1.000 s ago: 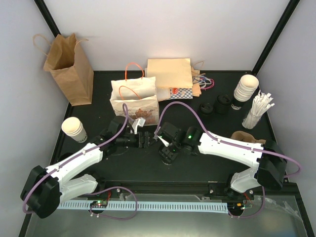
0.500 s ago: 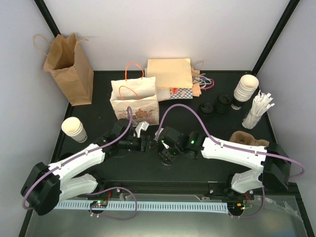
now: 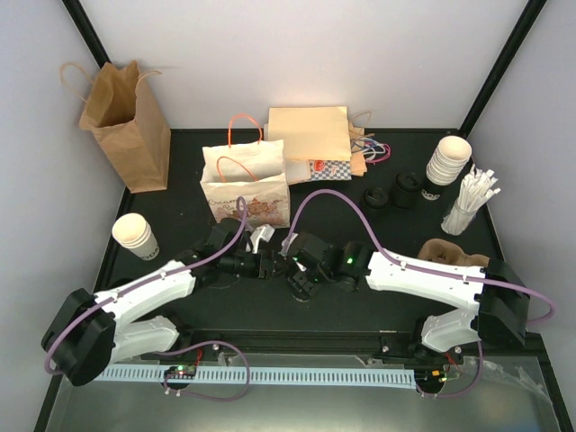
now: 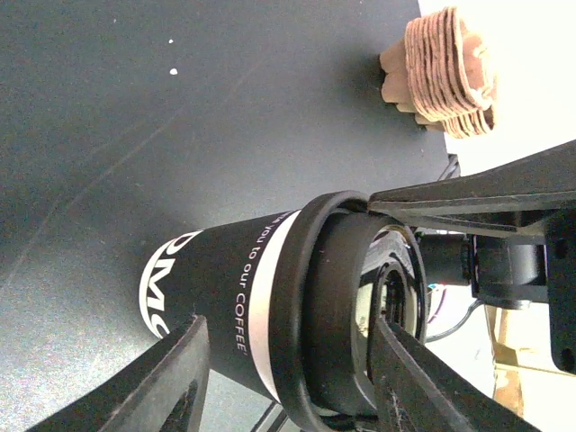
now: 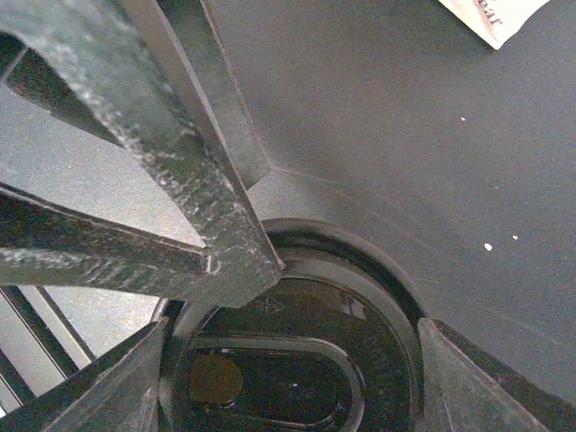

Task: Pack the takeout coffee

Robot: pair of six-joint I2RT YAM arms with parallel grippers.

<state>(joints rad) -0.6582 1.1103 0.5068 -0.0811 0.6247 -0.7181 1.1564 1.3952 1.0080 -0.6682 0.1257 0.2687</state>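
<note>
The top external camera is fixed high behind the arm bases and looks down over the whole table [image 3: 184, 171], with the bases at 6 o'clock and the back wall at 12 o'clock. Each wrist camera sights at close range along its own jaws. The left gripper [image 4: 286, 328] view takes the takeout coffee [image 4: 270, 306] side-on. The right gripper [image 5: 292, 328] view looks onto its lid. All three views share this cup.

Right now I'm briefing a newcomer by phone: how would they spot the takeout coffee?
Find the white printed bag with orange handles in the middle; just in front of it, the right pincer straddles the takeout coffee. It is the only cup wearing a black lid; the stacked cups at the sides are lidless.
</note>
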